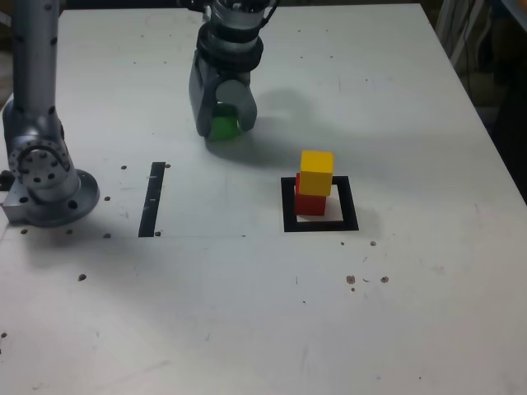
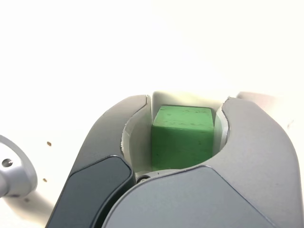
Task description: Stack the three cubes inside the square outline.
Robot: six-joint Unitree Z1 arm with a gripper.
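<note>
The claw (image 1: 225, 127) is clamped on the green block (image 1: 224, 127), far and left of the yellow block (image 1: 316, 173) on the red block (image 1: 310, 205) in the black square (image 1: 350, 206).

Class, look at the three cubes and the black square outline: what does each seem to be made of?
Green cube: probably painted wood, matte, its top face scuffed. Yellow cube and red cube: evenly coloured, perhaps also painted wood. Square outline: looks like flat tape or print, showing no visible thickness.
</note>
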